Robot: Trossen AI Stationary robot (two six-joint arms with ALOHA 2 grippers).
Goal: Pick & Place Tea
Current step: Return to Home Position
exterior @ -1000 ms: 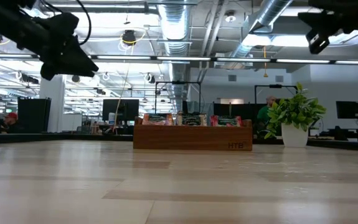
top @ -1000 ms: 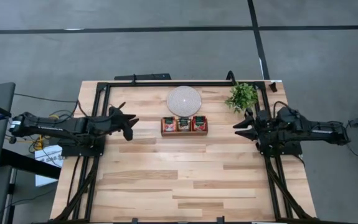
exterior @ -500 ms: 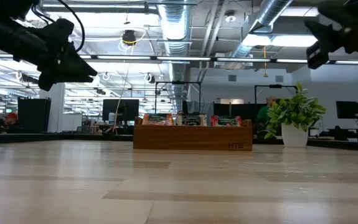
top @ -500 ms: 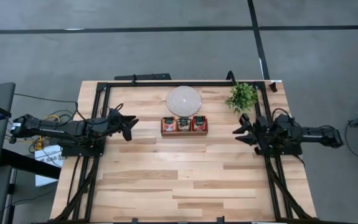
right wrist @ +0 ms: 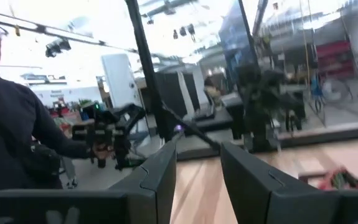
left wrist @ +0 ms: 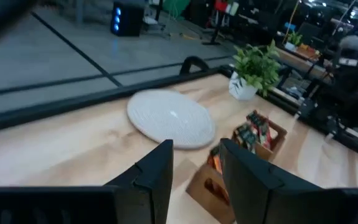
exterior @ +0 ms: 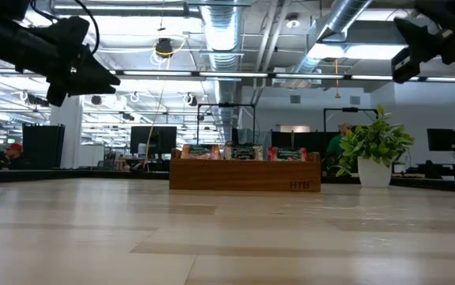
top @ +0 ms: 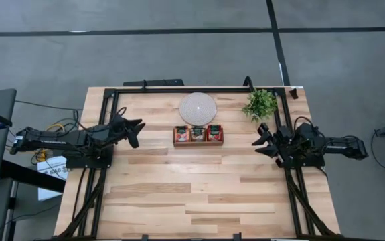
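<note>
The tea (top: 198, 132) is a set of red-orange and tan sachets with dark green tops, standing on edge in the three compartments of a brown wooden tray (top: 198, 142) at the table's far middle. The tea (left wrist: 254, 129) also shows in the left wrist view and the tea (exterior: 243, 152) in the low view. My left gripper (top: 136, 127) hovers open to the left of the tray, high above the table, with nothing between its fingers (left wrist: 157, 174). My right gripper (top: 260, 137) hovers open to the right of the tray, also holding nothing.
A round white disc (top: 198, 108) lies just behind the tray. A small potted plant (top: 260, 103) stands at the far right, close to my right gripper. A black frame (top: 179, 90) runs along the table's edges. A person (right wrist: 7, 124) stands beyond the table.
Both grippers have drawn back a little from the tray, the left toward the table's left edge, the right toward the right edge. The right gripper has also sunk and tipped its fingers upward. The tea and tray have stayed put.
</note>
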